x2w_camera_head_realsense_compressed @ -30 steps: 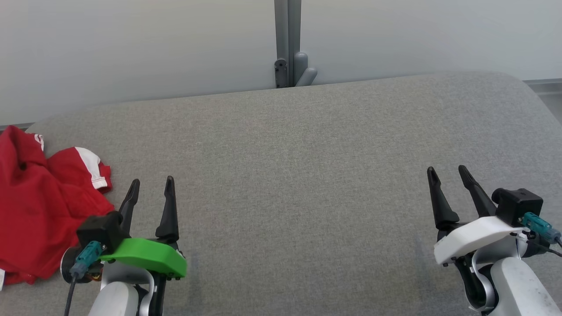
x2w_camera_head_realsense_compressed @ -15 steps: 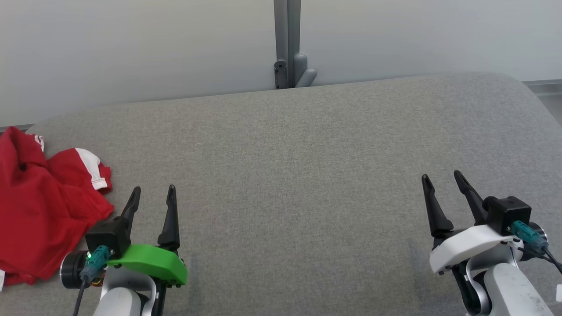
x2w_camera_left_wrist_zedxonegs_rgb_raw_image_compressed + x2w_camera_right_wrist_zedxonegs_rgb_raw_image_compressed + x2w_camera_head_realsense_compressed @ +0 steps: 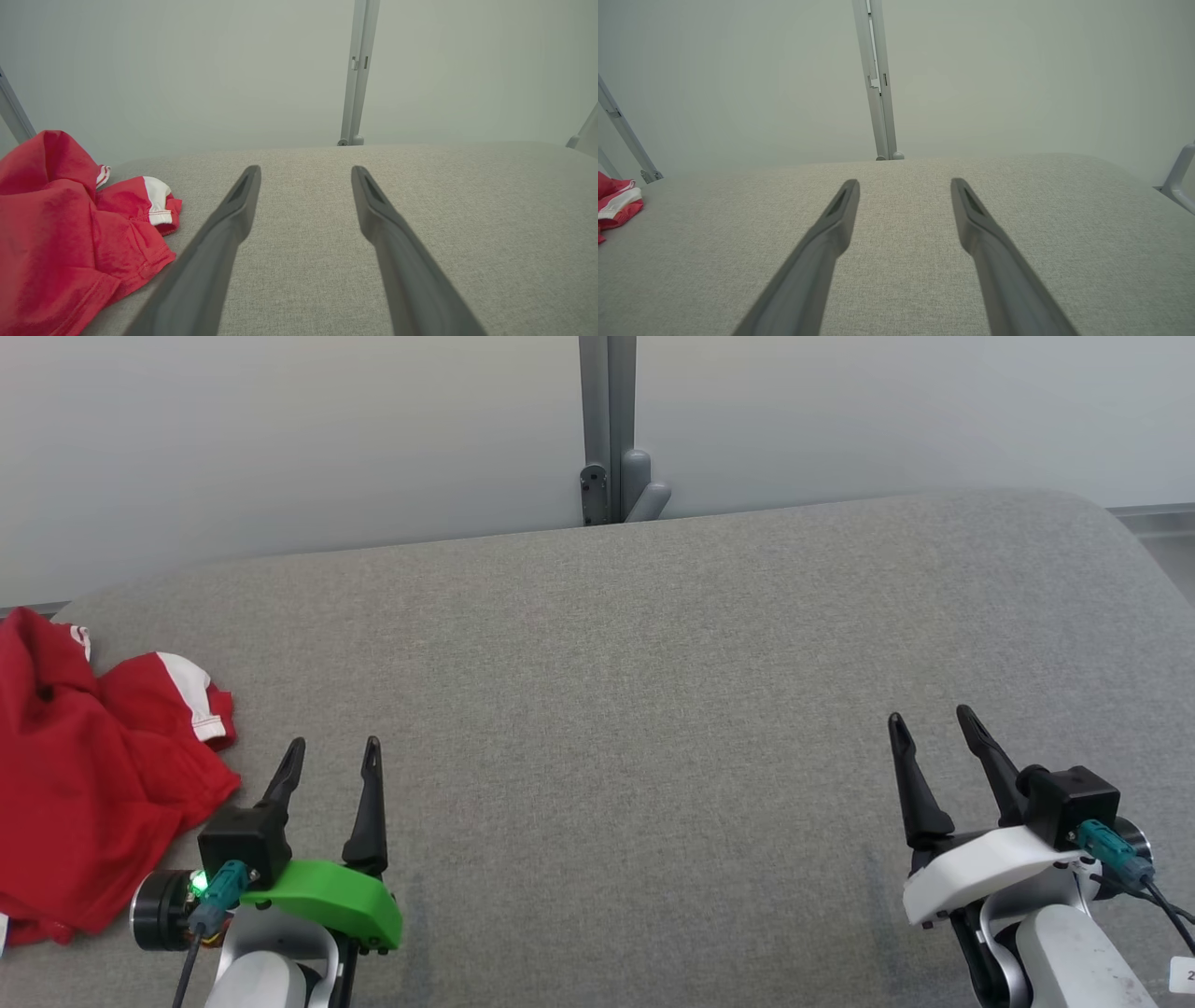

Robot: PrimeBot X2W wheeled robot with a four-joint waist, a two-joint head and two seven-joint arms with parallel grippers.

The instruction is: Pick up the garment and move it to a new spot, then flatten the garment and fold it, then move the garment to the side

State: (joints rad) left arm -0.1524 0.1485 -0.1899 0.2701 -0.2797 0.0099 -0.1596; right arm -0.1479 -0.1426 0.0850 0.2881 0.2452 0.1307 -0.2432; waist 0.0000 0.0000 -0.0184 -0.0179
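Garment [image 3: 84, 784], crumpled red knit with white trim, on grey woven surface [image 3: 635, 709].

Garment [image 3: 84, 784] far L on surface [image 3: 653, 663]

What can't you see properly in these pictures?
Head view: the red garment runs off the left edge; full shape hidden.
Left wrist view: crumpled folds hide what clothing it is.
Right wrist view: the left edge cuts it to a sliver.
Head view: white label, lower right, cut off, unreadable.
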